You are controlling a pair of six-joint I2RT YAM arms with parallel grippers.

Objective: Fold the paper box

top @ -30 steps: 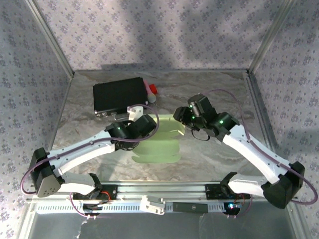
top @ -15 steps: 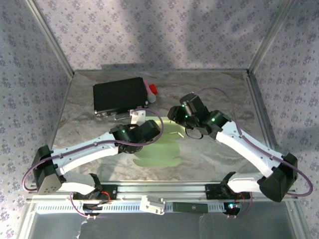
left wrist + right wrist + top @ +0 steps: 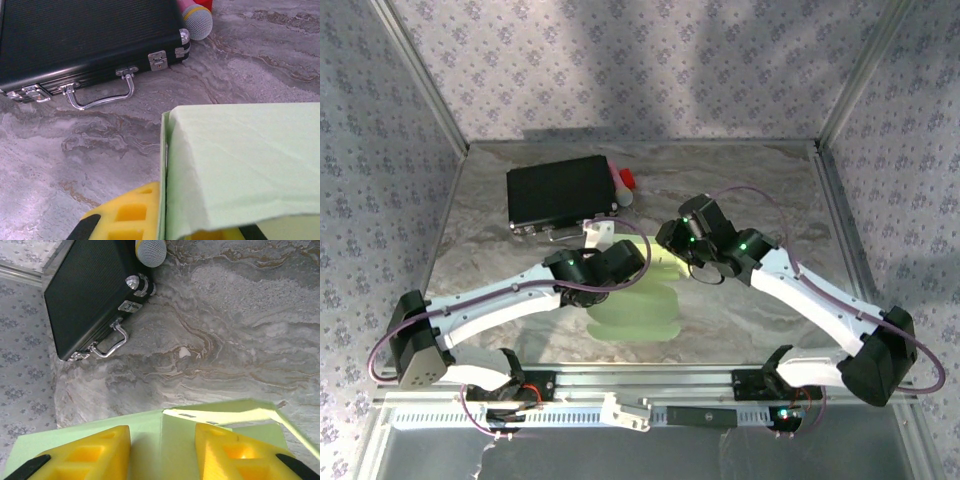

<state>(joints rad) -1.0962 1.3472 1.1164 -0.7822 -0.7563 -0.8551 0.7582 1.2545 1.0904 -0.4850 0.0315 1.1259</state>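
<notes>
The left arm (image 3: 490,305) reaches in from its base and bends toward the middle, wrist held low. The left jaws are closed tight on a wall of the paper box (image 3: 240,160), with one yellow finger (image 3: 127,217) beside it. The right arm (image 3: 820,300) angles in from the opposite side, wrist tipped down. The right jaws stand apart, yellow fingers (image 3: 92,452) either side of a gap
</notes>
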